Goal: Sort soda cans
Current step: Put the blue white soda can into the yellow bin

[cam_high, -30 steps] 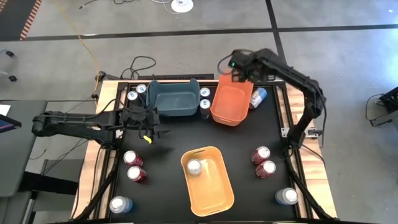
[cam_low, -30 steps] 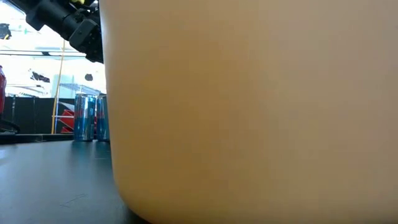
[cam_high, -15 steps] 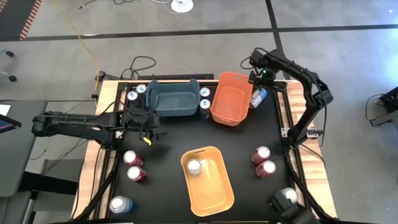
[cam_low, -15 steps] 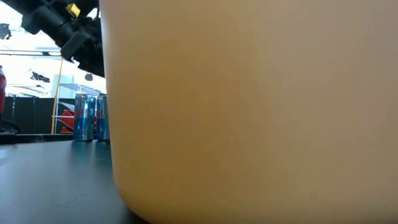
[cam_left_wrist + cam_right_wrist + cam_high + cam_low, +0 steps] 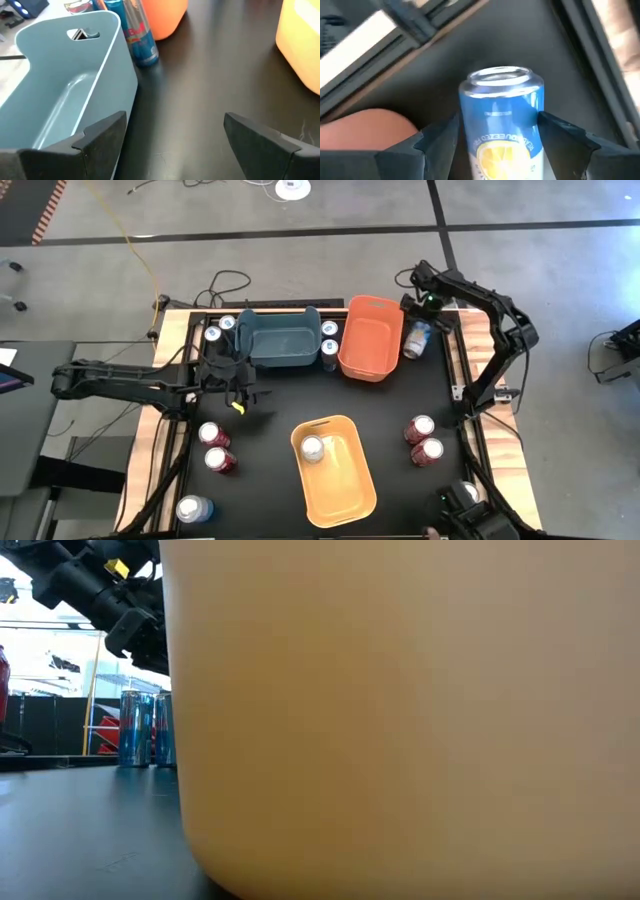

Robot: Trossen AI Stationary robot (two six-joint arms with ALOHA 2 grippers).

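yellow bin (image 5: 335,470): near, one silver can already sorted inside
left gripper (image 5: 240,385): fingers spread, empty, waiting by teal bin (image 5: 277,338)
right gripper (image 5: 417,320): far corner, fingers spread around blue can (image 5: 502,122), ready to squeeze

Twelve cans in all. Four red cans (image 5: 209,434): two on the left, two on the right. Four dark blue cans (image 5: 330,328): two on each side of the teal bin. Four pale cans (image 5: 193,508), silver-blue: one of them sits in the yellow bin. Three bins: one teal bin (image 5: 262,350), one orange bin (image 5: 368,350), one yellow bin (image 5: 345,485).
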